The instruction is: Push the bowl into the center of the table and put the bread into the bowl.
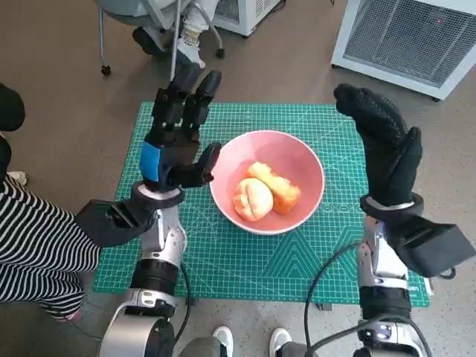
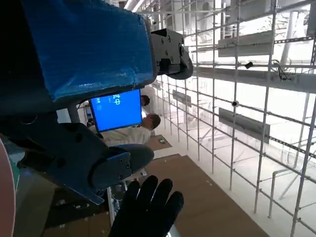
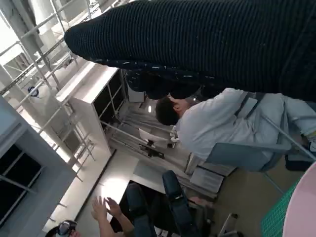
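A pink bowl (image 1: 301, 160) stands near the middle of the green cutting mat (image 1: 245, 268) in the head view. Pieces of pale and orange bread (image 1: 264, 193) lie inside it. My left hand (image 1: 175, 134) is raised just to the bowl's left, fingers spread and pointing up, holding nothing; its thumb hangs close to the bowl's rim. My right hand (image 1: 383, 145) is raised to the bowl's right, apart from it, fingers extended and empty. A sliver of the bowl's rim (image 3: 301, 210) shows in the right wrist view. In the left wrist view the taped hand (image 2: 84, 59) fills the frame, with the gloved right hand (image 2: 148, 210) beyond.
A person in a striped sleeve (image 1: 37, 245) sits at the mat's left. Chair legs and feet (image 1: 178, 37) stand beyond the far edge. A white grilled unit (image 1: 416, 37) is at the far right. A seated person (image 3: 222, 128) appears in the right wrist view.
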You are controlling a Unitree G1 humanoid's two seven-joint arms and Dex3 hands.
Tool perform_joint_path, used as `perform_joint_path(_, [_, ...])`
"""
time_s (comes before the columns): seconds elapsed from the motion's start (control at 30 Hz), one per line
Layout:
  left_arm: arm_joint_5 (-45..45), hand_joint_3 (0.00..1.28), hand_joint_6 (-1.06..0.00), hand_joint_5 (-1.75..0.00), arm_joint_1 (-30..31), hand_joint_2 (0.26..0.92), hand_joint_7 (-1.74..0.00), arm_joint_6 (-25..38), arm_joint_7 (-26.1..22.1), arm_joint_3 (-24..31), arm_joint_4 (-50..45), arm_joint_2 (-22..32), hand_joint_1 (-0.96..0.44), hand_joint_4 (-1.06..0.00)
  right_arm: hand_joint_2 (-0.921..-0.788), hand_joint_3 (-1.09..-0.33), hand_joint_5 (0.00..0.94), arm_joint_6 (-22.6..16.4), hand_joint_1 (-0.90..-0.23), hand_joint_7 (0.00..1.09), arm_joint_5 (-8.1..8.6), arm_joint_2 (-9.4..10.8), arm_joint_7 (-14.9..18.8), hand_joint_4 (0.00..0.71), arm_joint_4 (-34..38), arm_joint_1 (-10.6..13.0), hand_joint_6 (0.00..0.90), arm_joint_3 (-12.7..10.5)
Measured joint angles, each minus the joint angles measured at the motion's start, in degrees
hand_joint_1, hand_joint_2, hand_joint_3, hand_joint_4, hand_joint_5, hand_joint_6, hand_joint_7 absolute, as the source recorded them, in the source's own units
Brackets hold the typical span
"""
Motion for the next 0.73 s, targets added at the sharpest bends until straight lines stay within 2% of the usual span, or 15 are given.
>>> perform_joint_path(0.73, [2.0,0.73,0.00,-0.45,0.6,0.660,-0.67,0.8,1.8,-0.3,-1.1,0.7,-0.14,-0.01,-0.921,-0.708,0.000,-1.0,-0.657,0.37,0.01,0.1,0.4,0.156,0.8,0.0,0.096,0.0])
